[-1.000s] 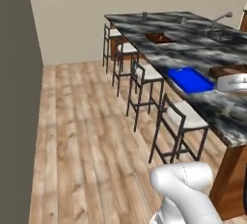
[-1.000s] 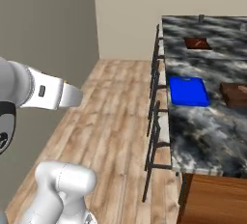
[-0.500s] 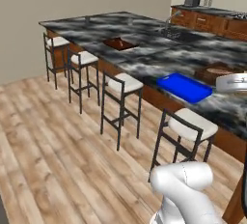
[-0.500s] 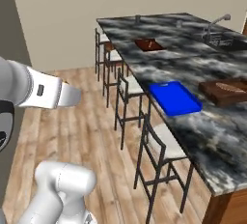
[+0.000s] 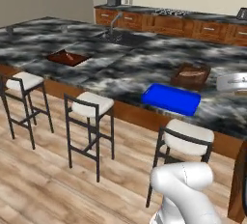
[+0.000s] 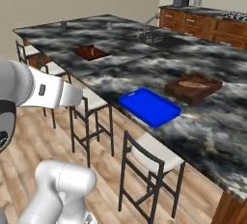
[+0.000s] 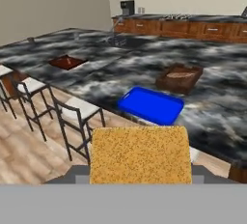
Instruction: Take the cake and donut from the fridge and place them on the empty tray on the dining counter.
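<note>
both base views look down from behind the arm; all three share the blue tray [image 5: 171,99] on the table [image 5: 120,68].

The arm [image 6: 46,92] is showing as a smooth, glossy white tube with rounded segments, a small dark rectangular mark sitting on its side. A dark grey joint cap is curving at its near end. Below, a bulbous white elbow link [image 5: 185,189] is gleaming, shaded pale grey underneath, with no cables or screws showing.
</note>
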### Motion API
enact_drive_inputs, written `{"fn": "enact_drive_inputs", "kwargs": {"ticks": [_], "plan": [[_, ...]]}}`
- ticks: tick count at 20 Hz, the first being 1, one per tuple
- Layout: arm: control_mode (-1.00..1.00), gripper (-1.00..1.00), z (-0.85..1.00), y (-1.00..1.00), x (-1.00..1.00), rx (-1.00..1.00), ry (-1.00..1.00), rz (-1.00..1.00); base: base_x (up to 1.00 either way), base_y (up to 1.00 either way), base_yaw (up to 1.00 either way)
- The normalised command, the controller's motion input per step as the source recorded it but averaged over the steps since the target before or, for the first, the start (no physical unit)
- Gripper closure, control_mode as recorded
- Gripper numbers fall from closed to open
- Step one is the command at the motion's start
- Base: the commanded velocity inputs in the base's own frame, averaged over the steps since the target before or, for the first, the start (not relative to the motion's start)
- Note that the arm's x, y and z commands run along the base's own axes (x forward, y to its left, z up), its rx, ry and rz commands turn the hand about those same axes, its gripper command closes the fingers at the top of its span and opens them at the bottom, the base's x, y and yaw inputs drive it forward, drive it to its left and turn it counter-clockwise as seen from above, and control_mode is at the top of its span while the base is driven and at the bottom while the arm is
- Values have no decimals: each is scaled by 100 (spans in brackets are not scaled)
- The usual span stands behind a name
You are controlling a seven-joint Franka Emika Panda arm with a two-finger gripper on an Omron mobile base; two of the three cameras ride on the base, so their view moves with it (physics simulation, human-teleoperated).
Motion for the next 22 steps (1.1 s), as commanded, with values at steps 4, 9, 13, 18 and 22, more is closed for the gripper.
{"fn": "enact_drive_inputs", "kwargs": {"ticks": [4, 9, 13, 18, 22], "plan": [[100, 100, 0, 0, 0, 0, 0, 0, 84, 100, -56], [100, 100, 0, 0, 0, 0, 0, 0, 81, 99, -57], [100, 100, 0, 0, 0, 0, 0, 0, 83, 86, -62], [100, 100, 0, 0, 0, 0, 0, 0, 92, -34, -46], [100, 100, 0, 0, 0, 0, 0, 0, 100, -2, -48]]}}
